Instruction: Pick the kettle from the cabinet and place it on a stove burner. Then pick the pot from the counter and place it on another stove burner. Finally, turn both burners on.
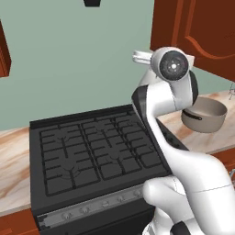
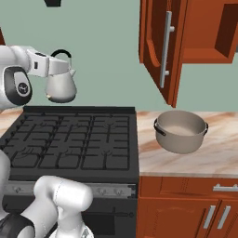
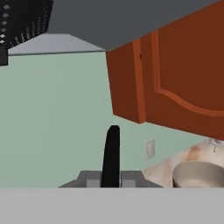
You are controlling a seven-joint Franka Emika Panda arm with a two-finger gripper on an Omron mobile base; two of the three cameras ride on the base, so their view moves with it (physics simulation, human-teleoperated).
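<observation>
Gripper point(image 2: 55, 62), upper left of the right base view, is closed on the thin black handle of the kettle point(image 2: 61, 87), which hangs in the air above the back left of the black stove grates point(image 2: 69, 142), not touching them. Pot point(image 2: 181, 130) sits right of centre on the marble counter point(image 2: 218, 153), just beside the range, below the open cabinet door point(image 2: 160, 49) with its silver bar handle at upper right. No readable writing or brand marks anywhere.
</observation>
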